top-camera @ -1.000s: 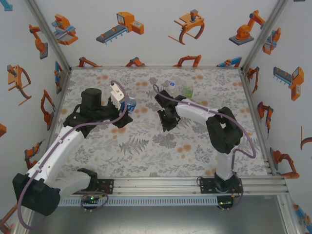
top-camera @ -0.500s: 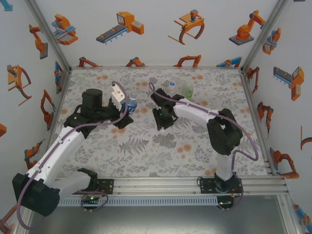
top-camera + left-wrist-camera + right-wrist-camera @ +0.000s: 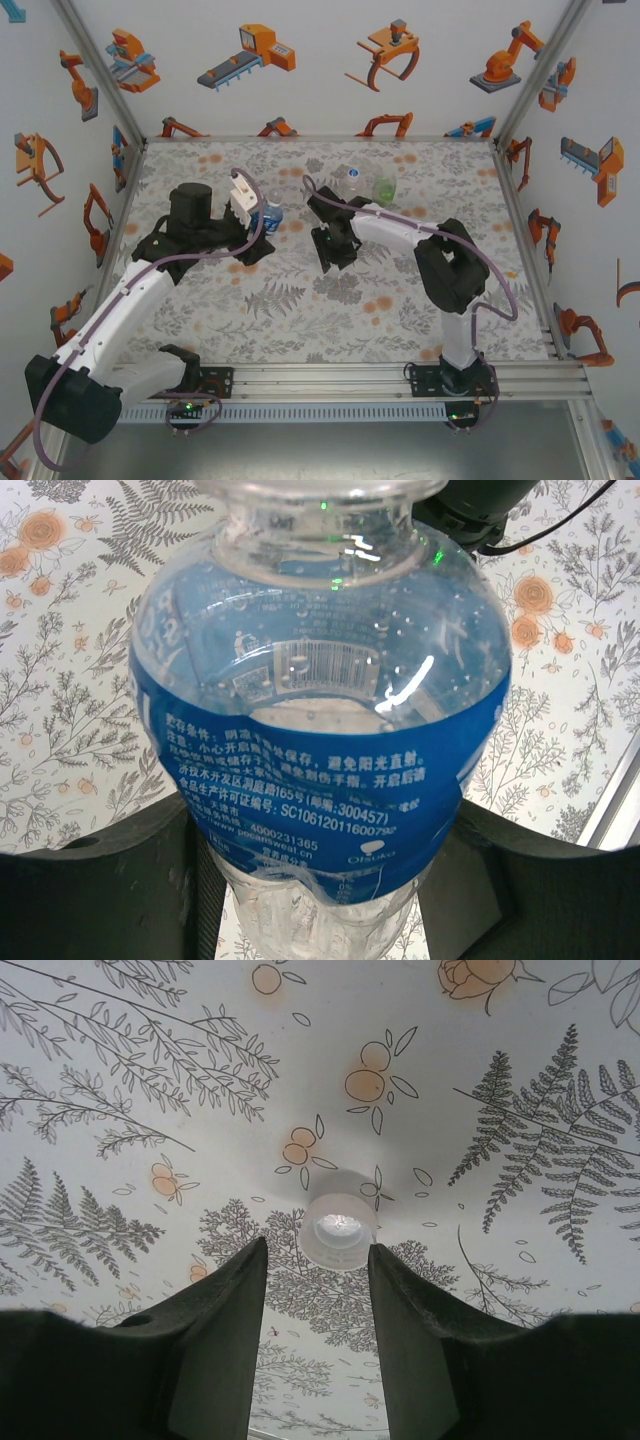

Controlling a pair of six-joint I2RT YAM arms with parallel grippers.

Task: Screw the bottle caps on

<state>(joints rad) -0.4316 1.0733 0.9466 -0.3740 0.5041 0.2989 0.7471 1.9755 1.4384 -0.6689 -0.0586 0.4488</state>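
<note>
My left gripper (image 3: pixel 320 885) is shut on the bottle with the blue label (image 3: pixel 320 740), its dark fingers (image 3: pixel 110 880) pressing both sides of the lower body; the bottle's open neck points towards the camera. From above, that bottle (image 3: pixel 268 213) stands left of centre in my left gripper (image 3: pixel 260 226). My right gripper (image 3: pixel 317 1252) is open, pointing down at the table. A small white bottle cap (image 3: pixel 340 1230) lies on the cloth just beyond its fingertips, hollow side up and touching neither finger. My right gripper (image 3: pixel 331 246) is at mid-table. A colourless bottle (image 3: pixel 350 180) and a green-tinted bottle (image 3: pixel 385 187) stand behind it.
The table is covered with a floral cloth (image 3: pixel 300 310). Metal frame posts and walls with orange robot pictures close it in on three sides. My right arm's elbow (image 3: pixel 450 270) rises over the right half.
My right gripper has shifted a little left, towards the left arm. The left arm and its bottle have stayed put.
</note>
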